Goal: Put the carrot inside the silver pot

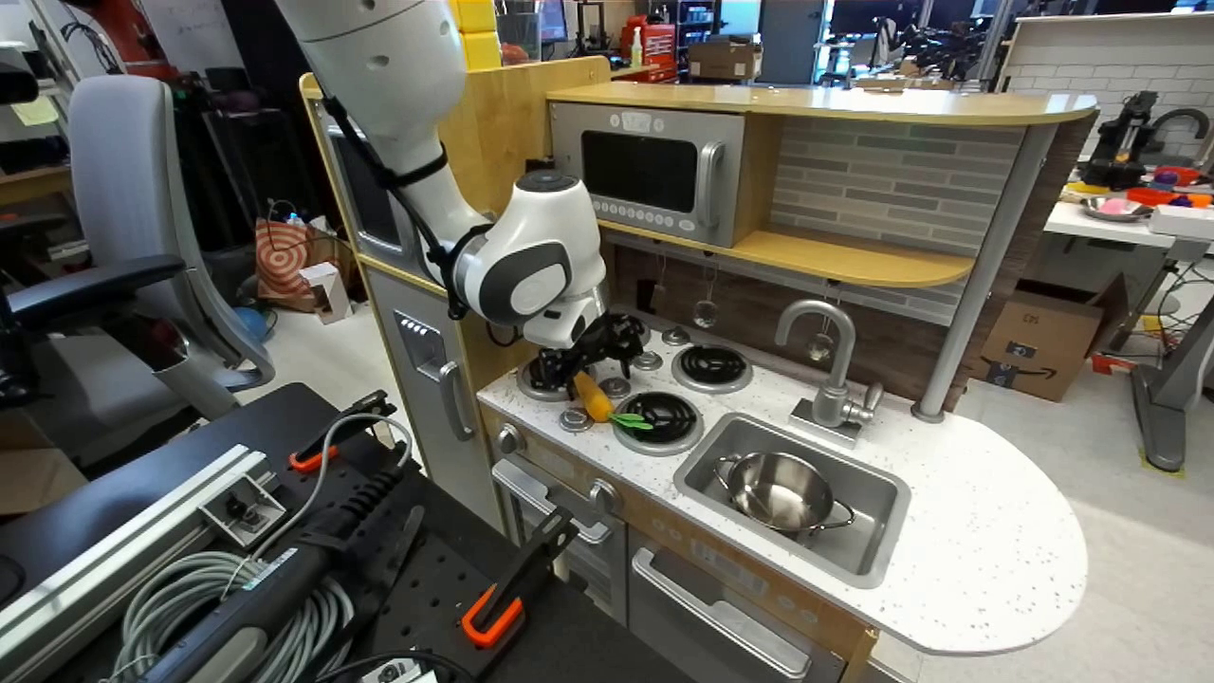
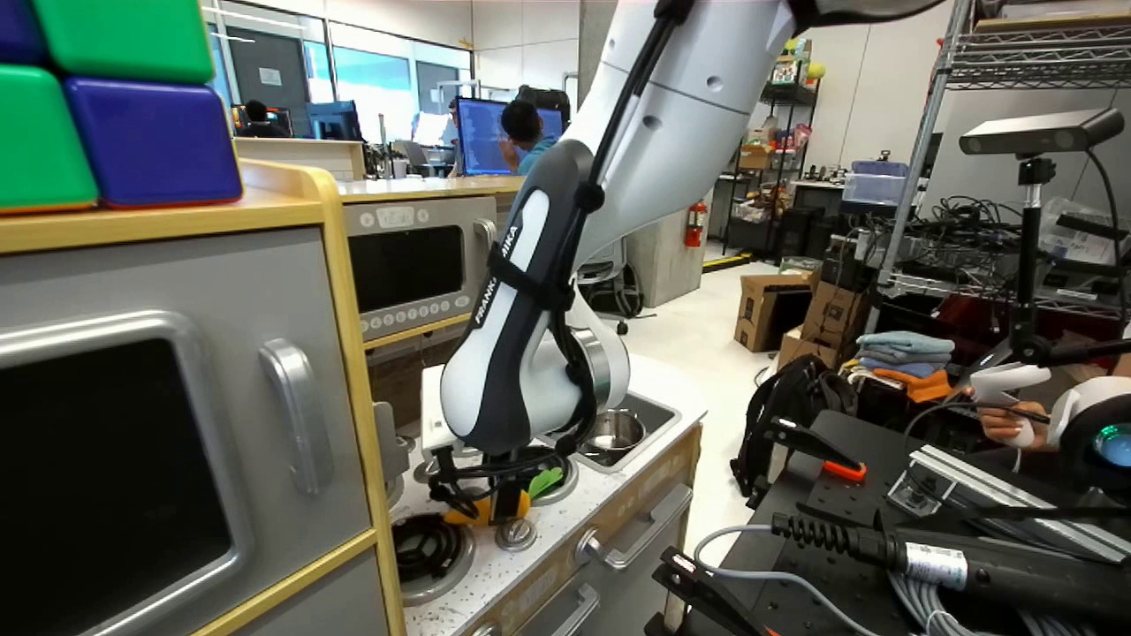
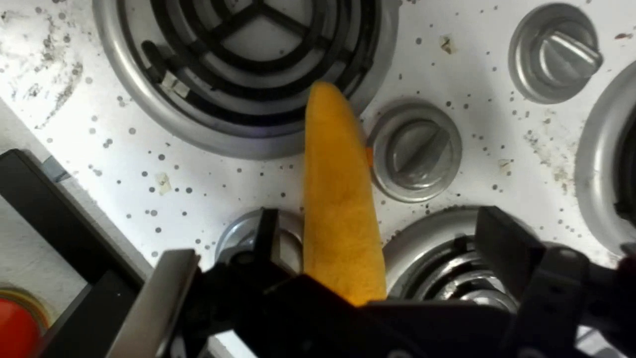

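The fingers [image 3: 504,243] stand wide, the toy carrot [image 3: 340,199] between them but nearer one; best centre over its body, then close squarely. Well apart from the fingers, the silver pot [image 1: 782,486] sits in the sink [image 1: 871,501].

Green and blue blocks [image 2: 155,141] are resting atop a grey-doored cabinet [image 2: 265,265] in an exterior view, while a dark-haired person [image 2: 521,124] is appearing near a lit monitor [image 2: 482,146]. Coiled grey cable [image 1: 161,593] is lying on a black bench [image 1: 275,417] near an office chair [image 1: 133,171]; a silver faucet [image 1: 832,384] is rising beside a sink basin [image 1: 889,526].
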Available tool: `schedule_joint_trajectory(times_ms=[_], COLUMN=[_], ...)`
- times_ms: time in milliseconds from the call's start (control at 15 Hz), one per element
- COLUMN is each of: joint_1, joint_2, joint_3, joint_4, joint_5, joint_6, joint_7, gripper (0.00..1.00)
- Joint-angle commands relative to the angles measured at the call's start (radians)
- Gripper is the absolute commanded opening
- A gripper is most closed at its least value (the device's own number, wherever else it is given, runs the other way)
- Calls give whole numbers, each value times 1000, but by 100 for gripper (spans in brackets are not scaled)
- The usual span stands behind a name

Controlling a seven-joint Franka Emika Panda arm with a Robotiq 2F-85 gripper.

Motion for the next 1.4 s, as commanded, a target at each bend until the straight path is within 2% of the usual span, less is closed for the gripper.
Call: schedule_joint_trajectory(times_ms=[0,333,533,667,867,1067,1200,1333], joint_1=[-42,-46,-49,-62,-65,-36,-11,-4], joint_2=[86,104,83,46,-25,-55,-31,-14], joint_3=[26,25,17,14,-42,-164,-257,-311], joint_4=[133,174,161,122,31,-40,-59,-79], joint_5=[-5,-6,-4,0,8,10,2,3], joint_6=[-122,-173,-164,-146,-90,-52,-60,-53], joint_7=[-8,1,4,-4,14,91,158,215], gripper=[74,34,12,1,2,3,3,3])
